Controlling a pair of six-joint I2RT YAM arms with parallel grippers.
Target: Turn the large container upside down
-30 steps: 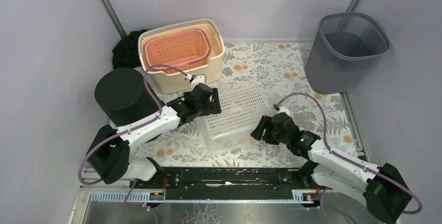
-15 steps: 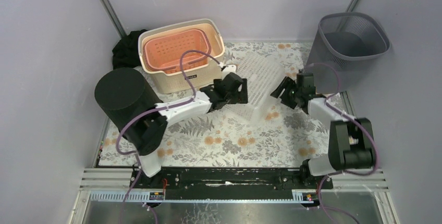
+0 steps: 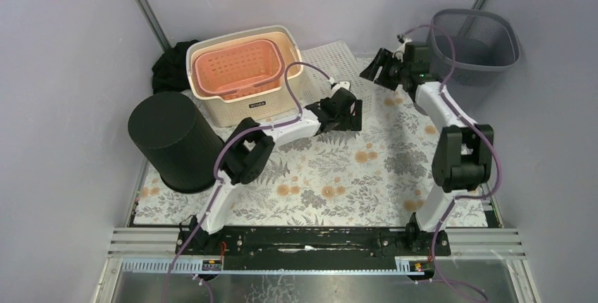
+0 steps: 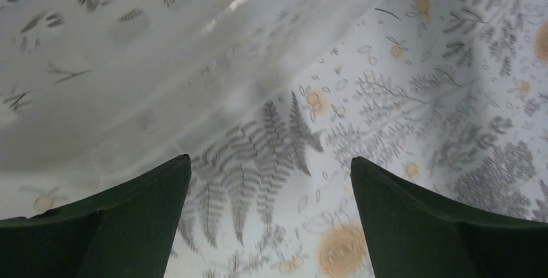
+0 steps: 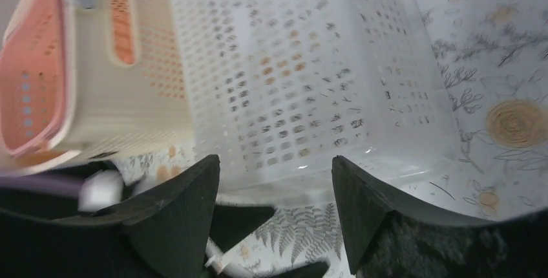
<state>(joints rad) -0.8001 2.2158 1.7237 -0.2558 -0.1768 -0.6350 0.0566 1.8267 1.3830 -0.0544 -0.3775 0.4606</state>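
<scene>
Nearest the arm bases lies the floral table mat (image 3: 331,176), with a black cylinder (image 3: 169,137) standing at its left edge. Past mid-table the left gripper (image 3: 347,114) hangs low over the mat. Its wrist view shows the two dark fingers (image 4: 129,220) spread wide with only printed ferns between them.

Just beyond it the large white perforated basket (image 3: 331,60) sits at the back of the table, base up and rim down. It stands right beside the cream basket (image 3: 282,95), which has an orange basket (image 3: 236,70) nested inside. The right gripper (image 3: 369,72) is up in the air to the right of the white basket, jaws apart and clamping nothing.

A black cloth (image 3: 168,67) lies in the back left corner and a grey wastebasket (image 3: 479,53) stands at the far right.
</scene>
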